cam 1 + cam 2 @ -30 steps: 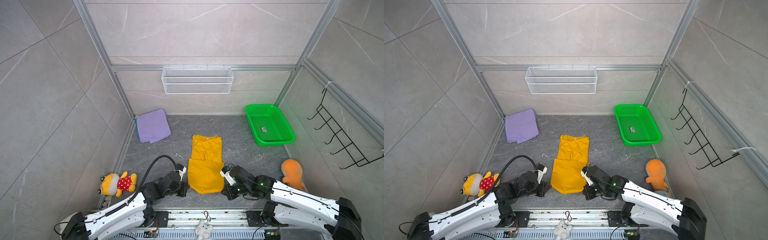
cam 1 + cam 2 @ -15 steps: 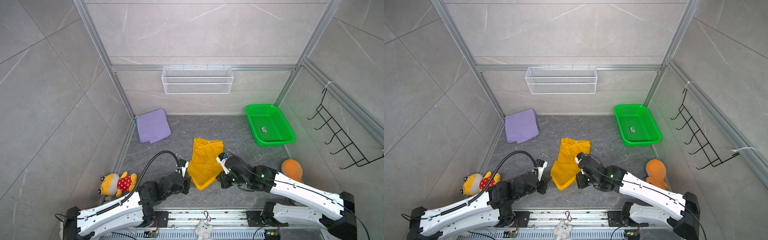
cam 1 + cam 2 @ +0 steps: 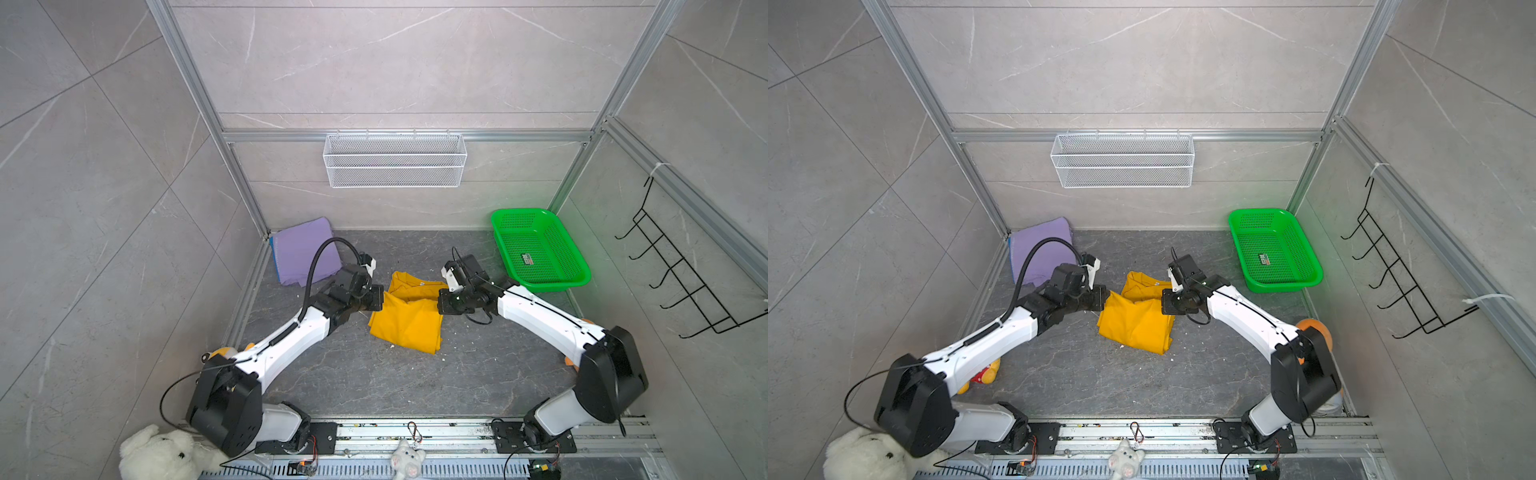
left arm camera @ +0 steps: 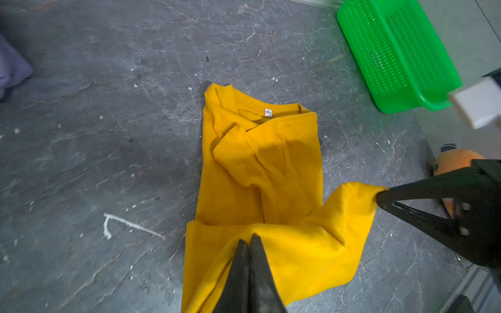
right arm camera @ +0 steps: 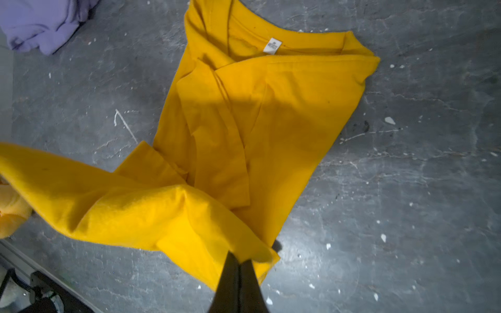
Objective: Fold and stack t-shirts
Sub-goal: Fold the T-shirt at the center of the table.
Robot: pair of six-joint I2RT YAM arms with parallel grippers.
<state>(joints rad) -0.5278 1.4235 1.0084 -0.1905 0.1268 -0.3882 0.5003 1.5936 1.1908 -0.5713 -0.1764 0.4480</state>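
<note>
The mustard-yellow t-shirt (image 3: 409, 320) (image 3: 1136, 322) lies mid-floor with its collar toward the back wall and its near hem lifted and doubled over the body. My left gripper (image 3: 381, 297) (image 4: 250, 238) is shut on one hem corner. My right gripper (image 3: 440, 305) (image 5: 238, 258) is shut on the other corner. The hem sags between them above the shirt's chest (image 4: 260, 168) (image 5: 244, 108). A folded lavender t-shirt (image 3: 299, 253) (image 3: 1038, 245) rests in the back left corner, with a thin blue edge (image 3: 273, 249) showing beside it.
A green mesh basket (image 3: 552, 286) (image 3: 1283, 286) sits at the back right, close to my right arm. An orange plush toy (image 3: 1316, 328) lies behind that arm. A white wire basket (image 3: 395, 160) hangs on the back wall, and a black hook rack (image 3: 681, 282) on the right wall.
Both grippers have travelled from the near edge of the floor toward the back, carrying the yellow shirt's hem up and over its body. The shirt now looks shorter.
</note>
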